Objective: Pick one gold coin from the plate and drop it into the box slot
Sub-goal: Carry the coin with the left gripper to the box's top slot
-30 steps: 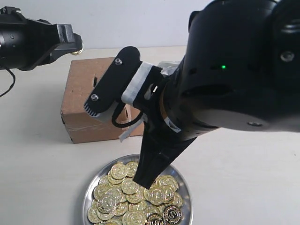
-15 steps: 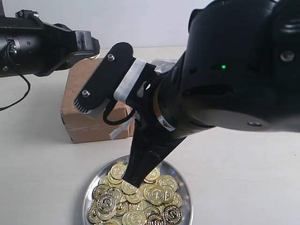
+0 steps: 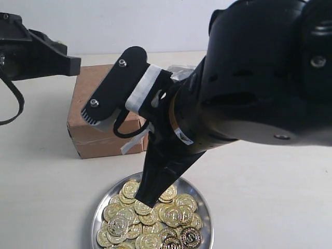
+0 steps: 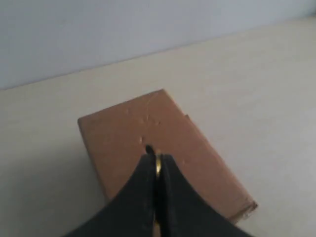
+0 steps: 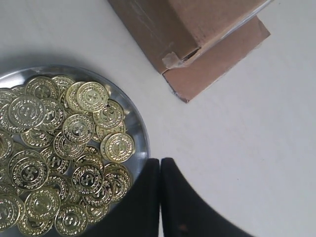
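Coin [image 4: 158, 167] (edge-on) pinched between left jaws, short of the slot [image 4: 147, 148].

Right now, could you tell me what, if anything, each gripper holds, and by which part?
The left gripper pinches a gold coin by its flat faces, only its rim showing, in the air to the left of the box. The right gripper is shut on nothing visible.
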Tool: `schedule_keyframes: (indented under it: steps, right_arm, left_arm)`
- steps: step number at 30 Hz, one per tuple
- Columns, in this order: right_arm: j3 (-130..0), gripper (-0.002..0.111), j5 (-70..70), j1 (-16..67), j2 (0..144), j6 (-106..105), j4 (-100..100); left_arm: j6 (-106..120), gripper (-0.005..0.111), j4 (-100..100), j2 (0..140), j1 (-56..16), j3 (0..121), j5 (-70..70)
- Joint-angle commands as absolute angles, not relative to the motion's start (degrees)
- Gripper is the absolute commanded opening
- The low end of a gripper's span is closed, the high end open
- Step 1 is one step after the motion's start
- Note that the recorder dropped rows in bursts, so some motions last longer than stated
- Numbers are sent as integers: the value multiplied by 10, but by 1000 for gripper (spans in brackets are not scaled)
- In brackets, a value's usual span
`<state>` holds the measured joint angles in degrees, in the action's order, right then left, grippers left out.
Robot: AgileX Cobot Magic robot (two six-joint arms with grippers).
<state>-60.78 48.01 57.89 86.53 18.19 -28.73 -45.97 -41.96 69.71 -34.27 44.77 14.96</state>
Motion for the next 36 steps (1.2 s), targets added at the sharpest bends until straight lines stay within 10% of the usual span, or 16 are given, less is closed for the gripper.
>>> schedule_keyframes:
  steps: [1,36]
  right_arm:
    - [-610,0,474,580,860,184,-288]
    - [-610,0,402,580,860,184,-288]
  left_arm:
    - [-348,0,-266,685,-348,473,209]
    - [-485,0,-209,1015,-360,794,425]
